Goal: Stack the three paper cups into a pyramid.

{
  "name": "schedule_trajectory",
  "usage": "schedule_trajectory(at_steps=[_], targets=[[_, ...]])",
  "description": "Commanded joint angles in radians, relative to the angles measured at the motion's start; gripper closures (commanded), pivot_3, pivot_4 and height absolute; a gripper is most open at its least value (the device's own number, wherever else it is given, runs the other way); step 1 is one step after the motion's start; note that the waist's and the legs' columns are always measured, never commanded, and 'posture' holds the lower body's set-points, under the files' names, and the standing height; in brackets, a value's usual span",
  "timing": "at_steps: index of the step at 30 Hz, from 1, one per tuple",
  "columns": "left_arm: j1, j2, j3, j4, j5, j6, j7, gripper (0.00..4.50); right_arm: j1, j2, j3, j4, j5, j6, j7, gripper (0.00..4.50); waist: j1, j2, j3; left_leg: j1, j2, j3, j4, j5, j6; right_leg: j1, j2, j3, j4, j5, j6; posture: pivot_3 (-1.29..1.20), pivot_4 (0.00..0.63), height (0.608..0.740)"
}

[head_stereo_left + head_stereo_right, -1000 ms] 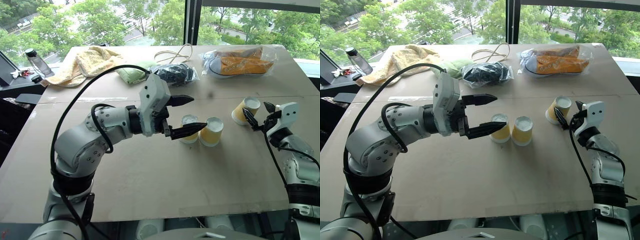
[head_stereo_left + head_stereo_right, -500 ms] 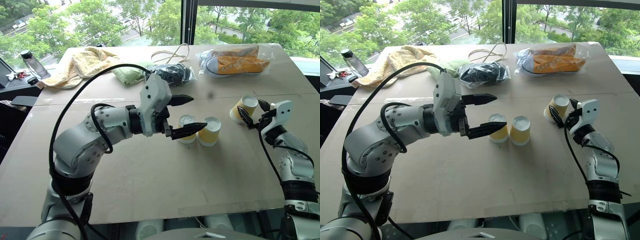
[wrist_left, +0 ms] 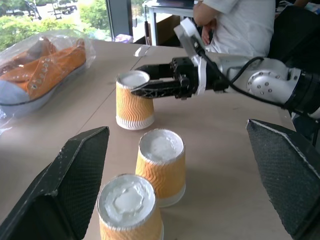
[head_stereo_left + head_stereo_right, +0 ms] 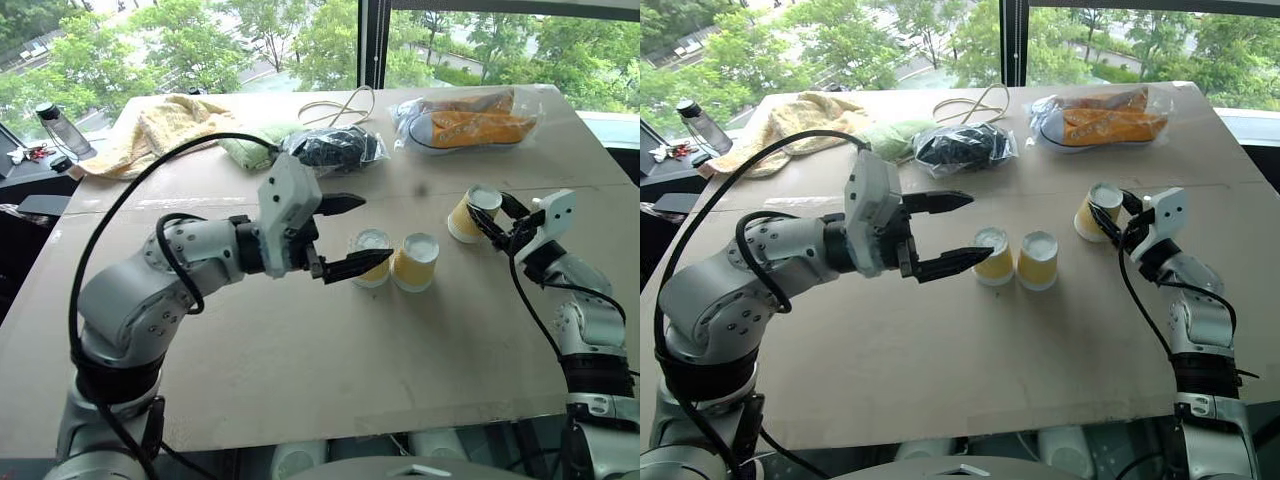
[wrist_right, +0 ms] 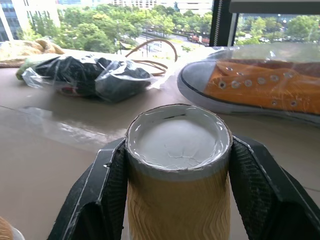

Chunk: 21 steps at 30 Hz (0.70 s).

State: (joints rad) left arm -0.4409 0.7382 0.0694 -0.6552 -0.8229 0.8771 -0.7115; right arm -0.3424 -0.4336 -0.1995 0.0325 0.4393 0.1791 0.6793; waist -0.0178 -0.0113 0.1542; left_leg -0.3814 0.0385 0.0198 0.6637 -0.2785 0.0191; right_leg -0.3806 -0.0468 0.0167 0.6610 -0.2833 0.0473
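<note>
The table [image 4: 300,380] is a broad brown board set before a window with trees beyond; bagged shoes [image 4: 478,120], a dark bag [image 4: 335,147], a towel [image 4: 165,125] and a loop of cord [image 4: 345,105] lie along its far edge.

Two cups stand upside down, just beside each other, at mid-table: the left cup [image 4: 371,257] and the middle cup [image 4: 414,262]. The third cup [image 4: 467,213], also inverted, stands well apart to their right. The right gripper [image 4: 497,222] is closed on the third cup, one finger on each side of its upper wall. The left gripper [image 4: 352,236] hovers just left of the pair with its fingers spread wide and holding nothing.

Procedure, as judged from here: lift the third cup straight up, keep it level, carry it over the seam between the two base cups, and set it so its rim rests on both bases. Avoid squeezing harder; paper walls buckle. Keep the left gripper off the pair.

Compared with a second ago, the right fingers, then open beside the cup, have closed on it, and the left gripper has drawn back from the pair.
</note>
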Motion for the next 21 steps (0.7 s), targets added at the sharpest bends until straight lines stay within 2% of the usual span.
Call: schedule_trajectory(at_steps=[1,5,10,21], targets=[[0.084,0.091,0.107,-0.035,-0.021,-0.033,-0.084,0.0,-0.065,-0.06,0.018,-0.262,0.225,0.225,0.061,2.37,-0.002,0.002,0.002,0.0,0.0,0.0,-0.001,0.0,0.0,-0.001,0.0,0.0,0.0,0.0,0.0,0.0,0.15,0.74],[0.178,0.155,0.156,-0.04,-0.017,-0.079,-0.162,0.0,-0.089,-0.111,0.057,-0.362,0.315,0.367,0.089,2.37,0.008,0.001,0.002,-0.001,0.001,-0.002,-0.001,-0.001,0.003,-0.001,0.0,-0.001,0.0,0.0,0.0,0.0,0.15,0.74],[0.224,0.175,0.172,-0.031,0.003,-0.127,-0.19,0.0,-0.108,-0.133,0.118,-0.418,0.365,0.472,0.112,2.37,0.015,0.0,0.002,-0.002,-0.001,-0.001,0.0,-0.002,0.003,-0.001,-0.003,-0.001,-0.001,0.0,0.0,0.0,0.15,0.74],[0.222,0.164,0.175,-0.043,-0.033,-0.148,-0.157,0.0,-0.116,-0.159,0.145,-0.401,0.309,0.46,0.152,2.37,0.007,-0.001,0.003,-0.002,-0.001,-0.001,-0.001,-0.002,0.003,-0.002,-0.002,-0.001,-0.002,0.0,0.0,0.0,0.15,0.74]])
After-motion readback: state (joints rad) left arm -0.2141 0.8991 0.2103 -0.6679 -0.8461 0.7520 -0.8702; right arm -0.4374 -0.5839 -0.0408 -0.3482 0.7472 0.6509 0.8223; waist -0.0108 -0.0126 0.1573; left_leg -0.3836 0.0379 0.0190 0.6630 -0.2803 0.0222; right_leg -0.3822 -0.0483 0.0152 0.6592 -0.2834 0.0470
